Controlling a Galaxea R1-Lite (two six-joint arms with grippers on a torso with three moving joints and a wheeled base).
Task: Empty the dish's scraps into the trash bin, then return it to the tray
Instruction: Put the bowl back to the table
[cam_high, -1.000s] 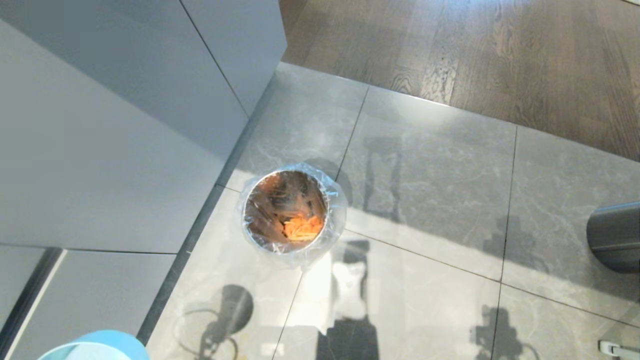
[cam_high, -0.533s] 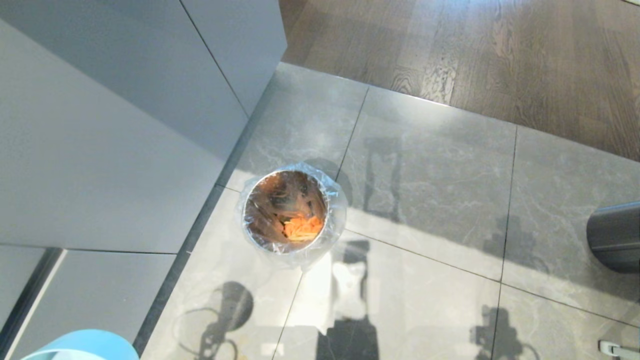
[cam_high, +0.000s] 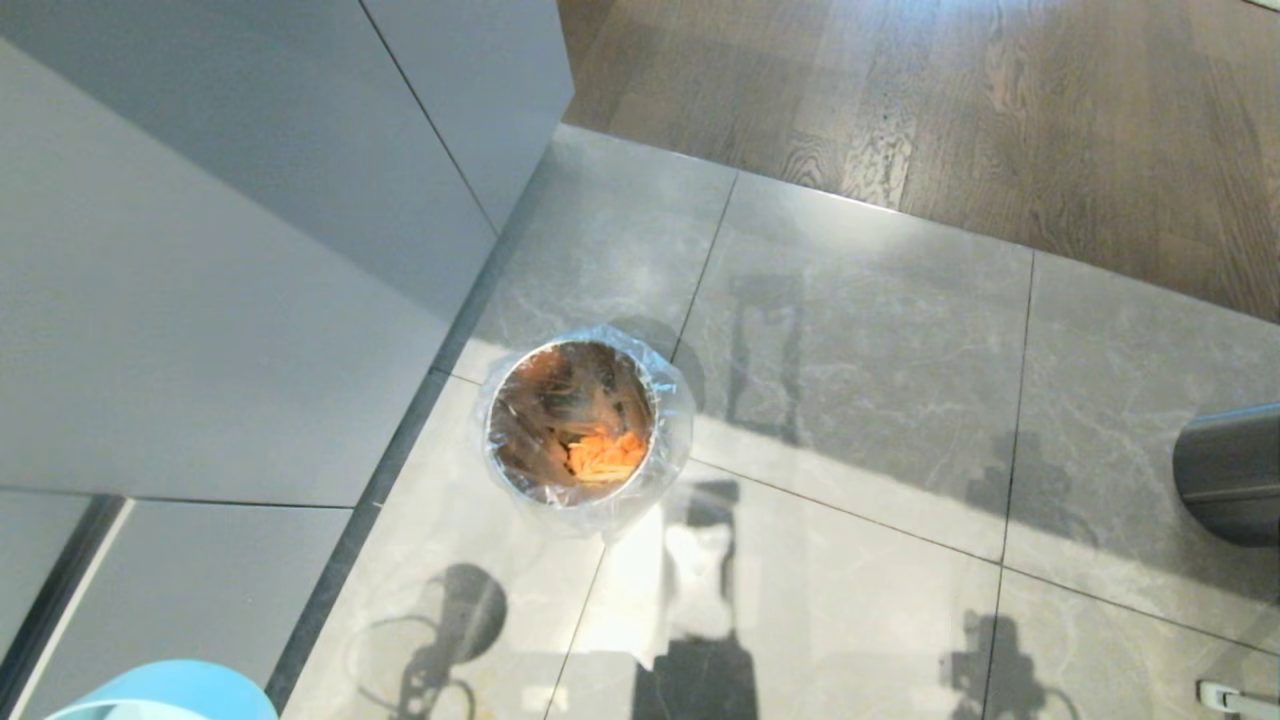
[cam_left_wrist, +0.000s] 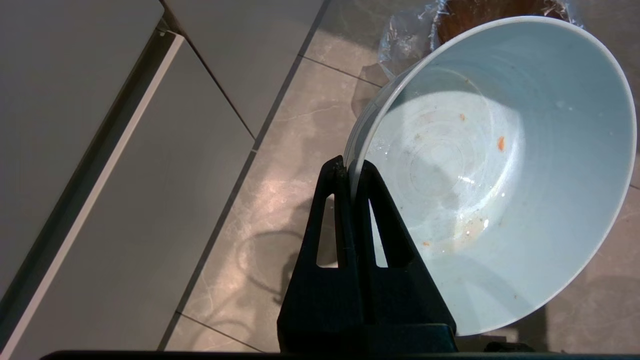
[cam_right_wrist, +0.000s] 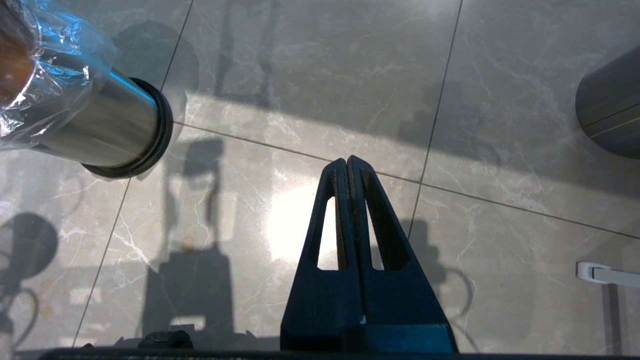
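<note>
the left gripper (cam_left_wrist: 351, 167) is pinching the tilted dish (cam_left_wrist: 492, 165) by its rim, near the trash bin (cam_high: 585, 425) holding the scraps (cam_high: 603, 455); the right gripper (cam_right_wrist: 348, 165) is hanging closed, empty.

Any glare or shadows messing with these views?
Head view: sun patch on the floor tiles beside the trash bin, robot shadows around it. Left wrist: the dish is half sunlit, half shaded. Right wrist: bright glare ahead of the right claw.

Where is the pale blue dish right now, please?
The left gripper pinches the dish by its rim, near the trash bin; it shows at the head view's lower left.
</note>
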